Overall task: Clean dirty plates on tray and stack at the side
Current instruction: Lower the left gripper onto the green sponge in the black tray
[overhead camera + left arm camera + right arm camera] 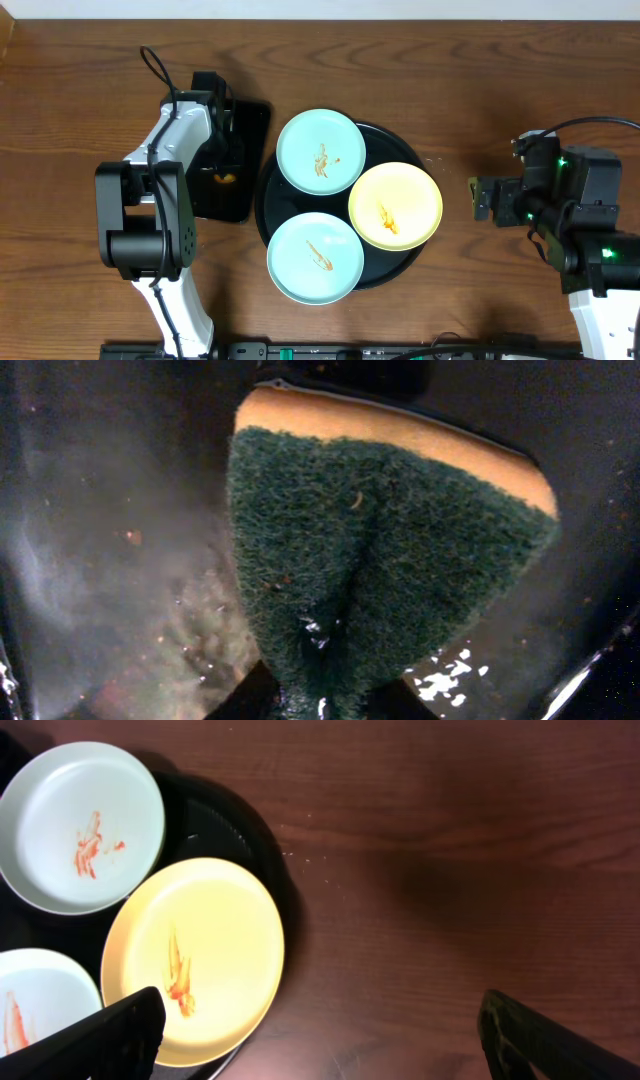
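Note:
Three plates sit on the round black tray (395, 268): a mint-blue plate (320, 150) at the back, a mint-blue plate (315, 257) at the front, and a yellow plate (395, 205) on the right. Each has an orange-brown smear. My left gripper (222, 170) is over the small rectangular black tray (250, 125) and is shut on a green-and-yellow sponge (390, 550). My right gripper (480, 197) is open and empty, right of the round tray; its view shows the yellow plate (195, 955), the back plate (80, 825) and part of the front plate (35, 995).
The rectangular tray's wet floor (110, 560) holds scattered brown crumbs and water drops. Bare wooden table (450, 870) lies right of the round tray. The two arm bases stand at the front left and front right.

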Controlling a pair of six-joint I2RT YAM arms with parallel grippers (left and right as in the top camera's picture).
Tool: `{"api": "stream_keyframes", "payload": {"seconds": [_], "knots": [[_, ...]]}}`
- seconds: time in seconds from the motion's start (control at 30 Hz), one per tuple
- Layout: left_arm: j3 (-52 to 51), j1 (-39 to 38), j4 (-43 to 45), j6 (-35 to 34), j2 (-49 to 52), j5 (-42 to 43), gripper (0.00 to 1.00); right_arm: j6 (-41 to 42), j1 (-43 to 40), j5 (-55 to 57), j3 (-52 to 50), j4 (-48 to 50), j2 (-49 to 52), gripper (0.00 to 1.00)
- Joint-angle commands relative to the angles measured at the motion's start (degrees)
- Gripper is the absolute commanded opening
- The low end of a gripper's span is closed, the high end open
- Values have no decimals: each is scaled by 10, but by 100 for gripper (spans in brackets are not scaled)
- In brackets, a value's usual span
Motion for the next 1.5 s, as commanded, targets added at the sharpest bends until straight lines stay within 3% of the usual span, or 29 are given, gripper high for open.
{"api": "stream_keyframes", "payload": {"seconds": [0.0, 0.07, 0.43, 0.47, 0.53, 0.9, 1.47], "knots": [[-4, 2, 3, 2, 3, -7, 13, 0, 5, -5, 11, -1, 0, 98], [-4, 2, 5, 2, 3, -7, 8, 0, 5, -5, 11, -2, 0, 98], [24, 6, -1, 0, -46, -19, 7, 0, 5, -5, 11, -5, 0, 98], [24, 6, 3, 0, -56, -19, 16, 0, 5, -5, 11, -5, 0, 98], [24, 6, 7, 0, -70, -19, 45, 0, 5, -5, 11, -5, 0, 98], [-5, 6, 26, 0, -58, -18, 59, 0, 5, -5, 11, -5, 0, 98], [-48, 6, 63, 7, -54, -18, 64, -2, 5, -5, 11, -5, 0, 98]]}}
